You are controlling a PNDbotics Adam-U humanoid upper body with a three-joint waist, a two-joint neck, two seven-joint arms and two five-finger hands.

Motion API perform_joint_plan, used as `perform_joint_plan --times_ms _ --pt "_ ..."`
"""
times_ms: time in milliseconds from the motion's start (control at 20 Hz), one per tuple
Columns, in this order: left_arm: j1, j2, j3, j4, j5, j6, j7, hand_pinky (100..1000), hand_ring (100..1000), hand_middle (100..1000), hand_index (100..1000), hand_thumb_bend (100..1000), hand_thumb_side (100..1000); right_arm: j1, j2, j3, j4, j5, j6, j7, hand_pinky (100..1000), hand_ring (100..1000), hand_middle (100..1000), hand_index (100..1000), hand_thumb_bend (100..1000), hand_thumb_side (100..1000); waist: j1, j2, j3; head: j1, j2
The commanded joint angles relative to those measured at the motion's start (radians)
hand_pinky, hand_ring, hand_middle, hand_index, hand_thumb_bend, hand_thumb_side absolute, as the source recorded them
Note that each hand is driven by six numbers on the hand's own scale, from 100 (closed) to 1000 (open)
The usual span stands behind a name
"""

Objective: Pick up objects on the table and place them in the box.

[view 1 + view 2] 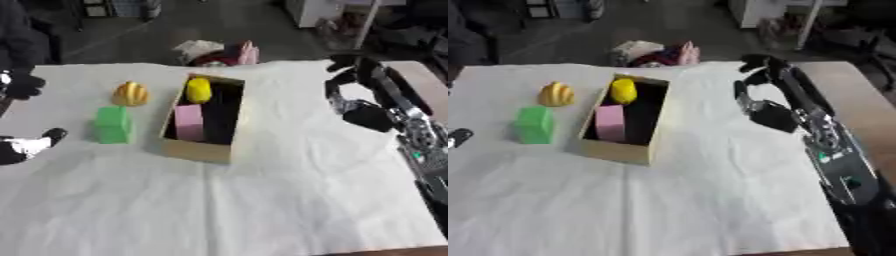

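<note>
Two things are not yet in the box [206,150]: the green block [113,124] and the orange-yellow rounded object [130,93]. Both are on the white cloth [262,210], just beside the left wall of the box, the rounded one behind the block. A pink block [189,122] and a yellow object [199,90] are already inside.

Your right hand [761,82] hangs above the cloth on the right side of the box, well apart from both things. Its fingers look open, with nothing between them, but the view is poor there, so I say this with care. Of the left hand [31,146] only a small part shows at the left edge, but it is open.

The danger is the reach. If you go with the right hand, the arm must pass over the box, and it can catch the near wall and drag the box, or push the green block over. The left hand is closer, I think.

The green block is about a cube, with no long axis. The box's long axis runs away from you, leaning a little to the right at the far end.
</note>
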Motion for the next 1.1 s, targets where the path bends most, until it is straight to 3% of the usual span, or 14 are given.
perform_joint_plan --times_ms 50,250,500,750,1100 --pt "-0.084 0.107 -0.064 0.113 -0.099 -0.036 -0.144 800 784 777 849 590 112 0.023 -0.005 -0.025 -0.042 -0.041 -0.007 0.022 733 656 691 846 146 338 0.004 -0.017 -0.008 0.014 0.008" --pt "-0.213 0.079 -0.144 0.304 -0.248 -0.118 -0.304 809 793 795 866 628 125 0.051 0.005 -0.03 -0.042 -0.057 -0.01 0.04 731 650 678 844 136 352 0.01 -0.023 -0.022 0.021 0.017" --pt "-0.351 -0.046 -0.158 0.532 -0.42 -0.205 -0.374 821 816 807 867 685 138 0.058 0.029 -0.026 -0.037 -0.068 -0.009 0.053 730 645 669 841 128 359 0.011 -0.022 -0.037 0.028 0.014" --pt "-0.427 -0.127 -0.124 0.663 -0.498 -0.253 -0.344 828 832 815 874 707 148 0.058 0.041 -0.02 -0.021 -0.076 0.0 0.054 725 635 653 834 121 363 0.011 -0.011 -0.058 0.035 0.004" --pt "-0.467 -0.174 -0.083 0.727 -0.577 -0.226 -0.18 823 831 814 877 679 169 0.055 0.048 -0.015 -0.014 -0.08 0.005 0.056 723 630 645 830 114 369 0.013 0.004 -0.08 0.047 -0.006"
